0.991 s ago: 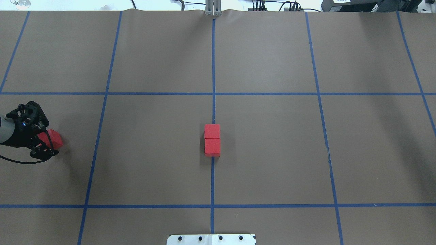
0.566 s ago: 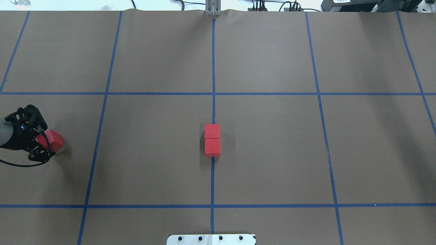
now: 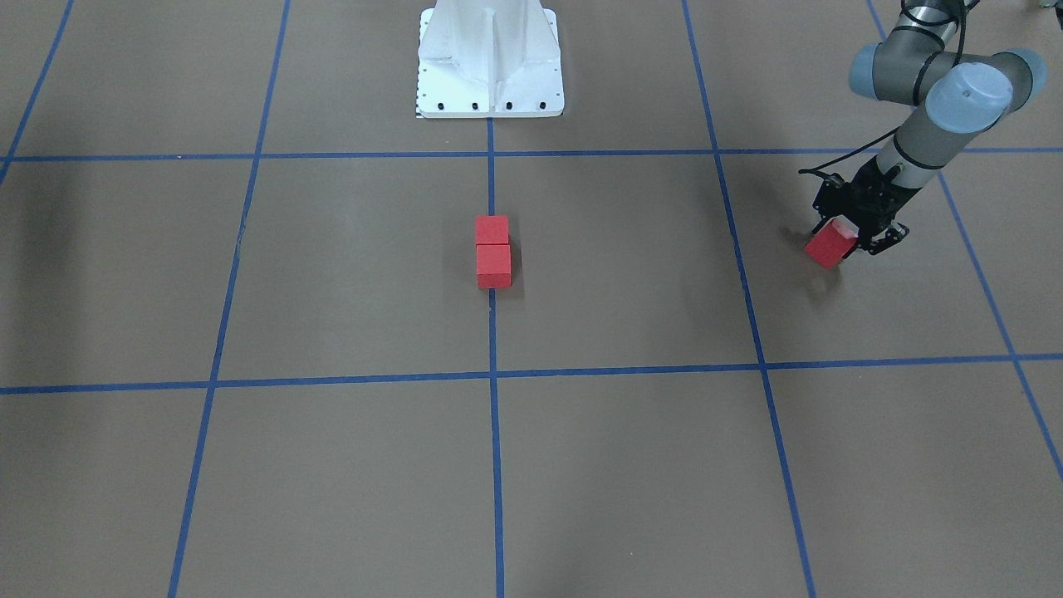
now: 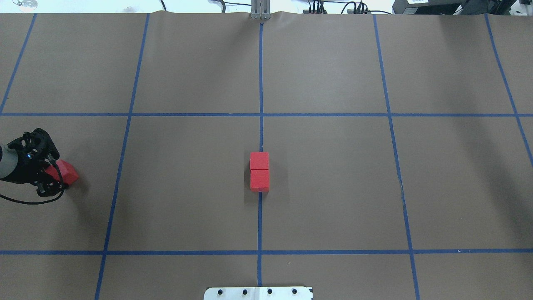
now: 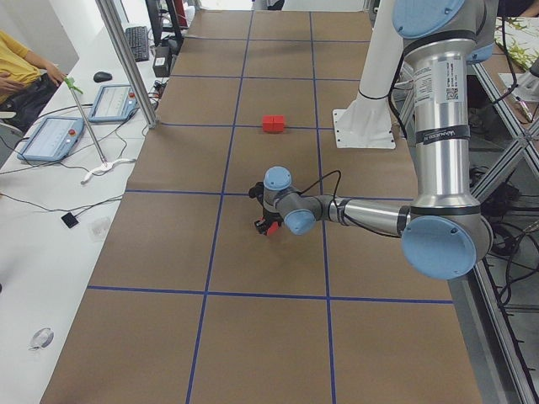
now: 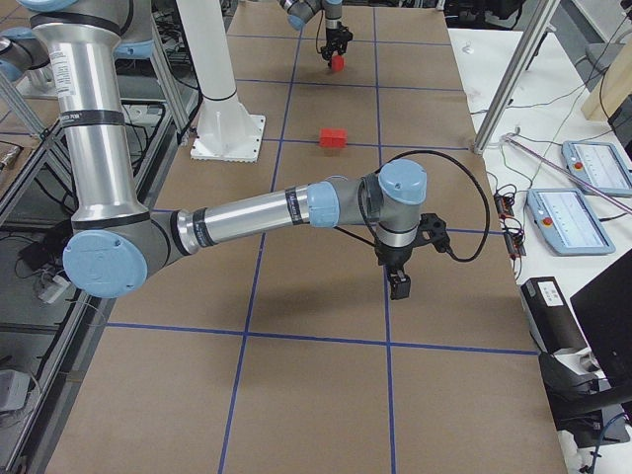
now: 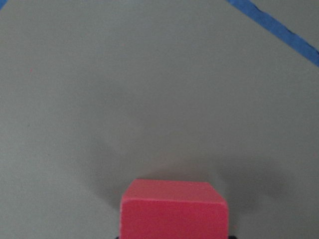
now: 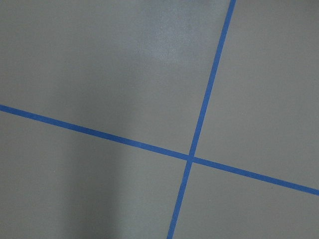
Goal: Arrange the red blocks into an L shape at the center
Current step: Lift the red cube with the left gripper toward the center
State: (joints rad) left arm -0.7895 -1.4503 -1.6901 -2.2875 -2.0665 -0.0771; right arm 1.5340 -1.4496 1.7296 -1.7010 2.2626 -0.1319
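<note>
Left end effector (image 3: 849, 237) is closing on one red block (image 3: 828, 249), far out at the robot's left side of the surface (image 4: 187, 200). This block looks turned at an angle, and I think it still rests on the surface, because the fingers are not yet shut on it. The other two red blocks (image 4: 259, 171) sit well apart from it, in the middle. They touch each other and make a short row right on the blue tape line (image 4: 260, 216). So two parts of the L look done, and the third block needs to go beside one end of that row, touching it on the side. A few things could go wrong from here. The block is not gripped yet, and it could slip out on the long trip over. It could also land on an edge and roll away. If it comes down too close, it could bump the two blocks and push them apart or crooked. If it goes at the end of the row and not at the side, the shape would be a straight line, not an L. The right end effector (image 6: 400, 286) hangs over bare surface on the other side, and I cannot tell if it is open or closed.
</note>
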